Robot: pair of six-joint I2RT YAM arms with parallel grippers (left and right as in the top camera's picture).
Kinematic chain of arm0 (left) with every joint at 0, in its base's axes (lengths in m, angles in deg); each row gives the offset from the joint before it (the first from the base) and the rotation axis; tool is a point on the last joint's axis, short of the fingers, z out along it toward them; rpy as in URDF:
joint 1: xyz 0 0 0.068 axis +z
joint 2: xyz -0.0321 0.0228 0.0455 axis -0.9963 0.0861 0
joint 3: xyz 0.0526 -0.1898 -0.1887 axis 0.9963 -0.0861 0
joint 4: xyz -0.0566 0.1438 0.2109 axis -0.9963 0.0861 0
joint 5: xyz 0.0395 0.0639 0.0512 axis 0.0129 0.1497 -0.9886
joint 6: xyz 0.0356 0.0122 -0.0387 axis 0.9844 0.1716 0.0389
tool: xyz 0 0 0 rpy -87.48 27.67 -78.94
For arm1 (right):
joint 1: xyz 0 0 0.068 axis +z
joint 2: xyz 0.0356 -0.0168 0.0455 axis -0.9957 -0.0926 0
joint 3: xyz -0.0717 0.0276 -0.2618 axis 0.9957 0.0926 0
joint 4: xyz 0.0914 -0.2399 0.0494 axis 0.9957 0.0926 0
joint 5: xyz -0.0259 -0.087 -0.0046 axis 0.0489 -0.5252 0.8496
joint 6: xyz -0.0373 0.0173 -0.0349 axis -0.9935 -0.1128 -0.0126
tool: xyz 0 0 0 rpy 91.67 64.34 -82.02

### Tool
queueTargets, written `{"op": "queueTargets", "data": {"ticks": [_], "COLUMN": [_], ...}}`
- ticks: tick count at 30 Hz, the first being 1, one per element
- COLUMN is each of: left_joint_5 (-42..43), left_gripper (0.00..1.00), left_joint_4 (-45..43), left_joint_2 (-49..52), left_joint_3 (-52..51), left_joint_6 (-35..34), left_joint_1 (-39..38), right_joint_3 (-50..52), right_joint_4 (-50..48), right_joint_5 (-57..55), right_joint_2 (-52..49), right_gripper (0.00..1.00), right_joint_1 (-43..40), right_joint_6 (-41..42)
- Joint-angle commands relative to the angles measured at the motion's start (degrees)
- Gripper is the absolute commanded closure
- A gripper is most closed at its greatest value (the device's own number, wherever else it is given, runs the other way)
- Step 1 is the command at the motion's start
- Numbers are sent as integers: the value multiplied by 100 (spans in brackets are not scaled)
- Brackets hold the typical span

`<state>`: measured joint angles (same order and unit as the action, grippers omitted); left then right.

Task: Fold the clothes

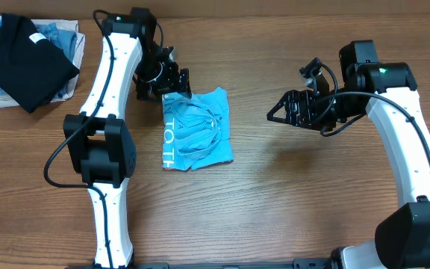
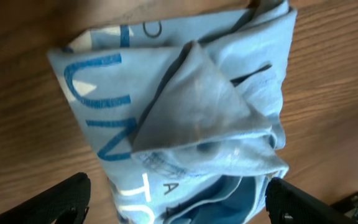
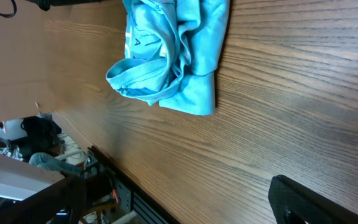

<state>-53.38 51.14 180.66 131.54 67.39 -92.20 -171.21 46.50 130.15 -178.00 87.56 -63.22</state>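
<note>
Spread left end effector (image 1: 172, 82) at the t-shirt's (image 1: 197, 128) far edge

The loosely folded sky-blue t-shirt lies on the tabletop (image 1: 290, 202), its far edge below those fingers; the right end effector (image 1: 278, 113), also spread, hangs well apart off the t-shirt's right side.

I see a robotics lab. A white-and-black left arm (image 1: 113, 71) and right arm (image 1: 413, 149) flank a brown wood-grain bench (image 1: 290, 202).

Sky-blue t-shirt (image 1: 200, 134), white lettering (image 1: 167, 147)
</note>
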Motion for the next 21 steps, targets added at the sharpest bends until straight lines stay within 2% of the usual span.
{"op": "queueTargets", "data": {"ticks": [1, 15, 21], "left_joint_5": [-149, -101, -35], "left_gripper": [7, 10, 16], "left_joint_4": [-101, -584, -691], "left_joint_2": [-31, -28, -28], "left_joint_3": [-57, -752, -861], "left_joint_6": [205, 201, 201], "left_joint_1": [-20, -177, -234], "right_joint_3": [72, 72, 72], "right_joint_4": [-17, -42, -55], "right_joint_5": [7, 7, 7], "right_joint_2": [15, 15, 15], "right_gripper": [2, 2, 2], "right_joint_1": [9, 9, 9], "right_joint_6": [2, 2, 2]}}
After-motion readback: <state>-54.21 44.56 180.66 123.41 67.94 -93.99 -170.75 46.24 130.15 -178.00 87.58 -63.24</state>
